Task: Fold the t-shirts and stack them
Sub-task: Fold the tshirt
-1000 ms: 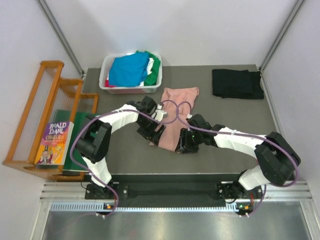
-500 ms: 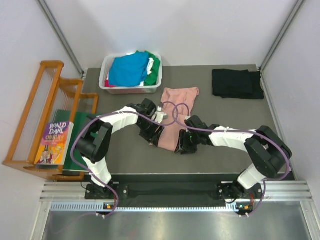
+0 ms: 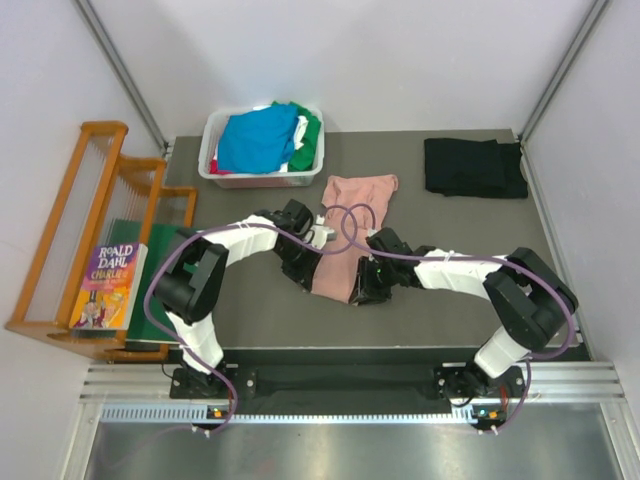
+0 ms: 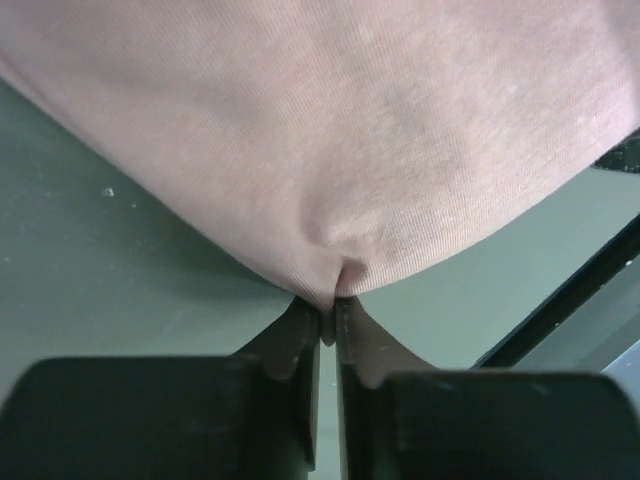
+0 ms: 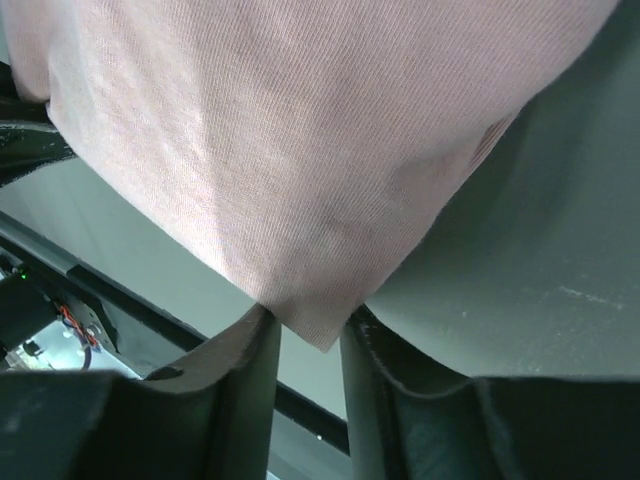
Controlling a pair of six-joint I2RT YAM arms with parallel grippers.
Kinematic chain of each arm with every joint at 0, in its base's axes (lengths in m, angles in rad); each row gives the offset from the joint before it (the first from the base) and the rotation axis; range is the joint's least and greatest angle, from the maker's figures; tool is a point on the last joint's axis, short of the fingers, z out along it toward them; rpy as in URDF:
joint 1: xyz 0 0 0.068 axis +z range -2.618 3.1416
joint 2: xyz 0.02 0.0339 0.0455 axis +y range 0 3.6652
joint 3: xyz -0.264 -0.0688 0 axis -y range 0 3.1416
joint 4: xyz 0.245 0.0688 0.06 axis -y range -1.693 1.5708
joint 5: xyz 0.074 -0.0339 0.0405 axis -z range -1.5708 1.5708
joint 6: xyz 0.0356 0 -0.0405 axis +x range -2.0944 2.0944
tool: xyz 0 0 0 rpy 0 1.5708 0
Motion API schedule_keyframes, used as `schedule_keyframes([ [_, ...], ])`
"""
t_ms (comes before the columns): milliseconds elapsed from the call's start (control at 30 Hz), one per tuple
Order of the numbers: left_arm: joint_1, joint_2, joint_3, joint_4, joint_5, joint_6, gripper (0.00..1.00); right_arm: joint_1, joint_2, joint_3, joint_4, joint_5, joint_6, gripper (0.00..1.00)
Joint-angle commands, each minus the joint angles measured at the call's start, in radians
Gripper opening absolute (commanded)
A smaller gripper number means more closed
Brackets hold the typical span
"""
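Left gripper (image 4: 328, 308): jaws nearly together, pinching the near hem of the pink shirt (image 4: 330, 130). The cloth puckers right at the tips. Right gripper (image 5: 310, 345): jaws narrow but apart, with the shirt's other near corner in the gap. It doesn't look clamped.

In top view the shirt lies mid-frame on the table (image 3: 250, 310). It's long and narrow, running from the grippers toward upper centre, far end flat, near end spread fairly smooth between the two tools.

Handling, my guess: light thin knit, fully limp, not fragile. It will sag and drape between grips and creases easily. Best taken at the corners or hem, both sides at once and level, so the fold line comes out straight. A mid-panel pinch would only tent it up. The right side likely needs a firmer bite before any lift, or that corner drops.

Arms: both reach in from the bottom edge, elbows out to lower left and lower right, forearms angled inward. Wrists are low over the table, the grippers near each other either side of the near hem. Cables loop over the shirt.

Farther: black shirt (image 3: 473, 167), folded, upper right, well apart. Bin (image 3: 212, 150), upper left of centre, holds a blue shirt (image 3: 255, 138) and a green shirt (image 3: 312, 130). Rack (image 3: 60, 230) and book (image 3: 105, 285) sit at the left, on the table's edge.
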Motion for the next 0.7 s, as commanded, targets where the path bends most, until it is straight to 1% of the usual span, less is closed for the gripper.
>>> schedule_keyframes([
  [0,0.000,0.021,-0.006,0.044,0.026,0.013,0.02,0.011,-0.007,0.033,0.007,0.014,-0.015,0.25],
  [33,0.000,0.024,-0.004,0.039,0.027,0.019,0.00,0.009,-0.009,0.033,0.002,0.016,-0.016,0.22],
  [67,0.000,0.024,-0.004,0.029,0.033,0.025,0.00,0.009,-0.012,0.031,-0.010,0.017,-0.015,0.20],
  [100,0.000,0.018,-0.004,0.022,0.032,0.030,0.00,0.011,-0.019,0.033,-0.016,0.019,-0.021,0.14],
  [167,0.000,0.009,-0.004,0.009,0.034,0.050,0.00,0.011,-0.030,0.034,-0.035,0.029,-0.027,0.08],
  [200,0.000,-0.002,-0.003,-0.016,0.037,0.059,0.00,0.011,-0.044,0.033,-0.053,0.032,-0.028,0.00],
  [400,0.000,-0.061,0.017,-0.168,0.090,0.174,0.00,0.011,-0.136,-0.007,-0.102,0.046,-0.033,0.00],
  [533,0.000,-0.108,0.034,-0.338,0.127,0.271,0.00,0.012,-0.216,-0.048,-0.168,0.057,-0.033,0.00],
  [600,-0.002,-0.147,0.040,-0.393,0.135,0.295,0.00,0.014,-0.275,-0.065,-0.194,0.060,-0.035,0.00],
  [667,-0.002,-0.178,0.043,-0.460,0.144,0.326,0.02,0.014,-0.317,-0.087,-0.237,0.069,-0.033,0.00],
])
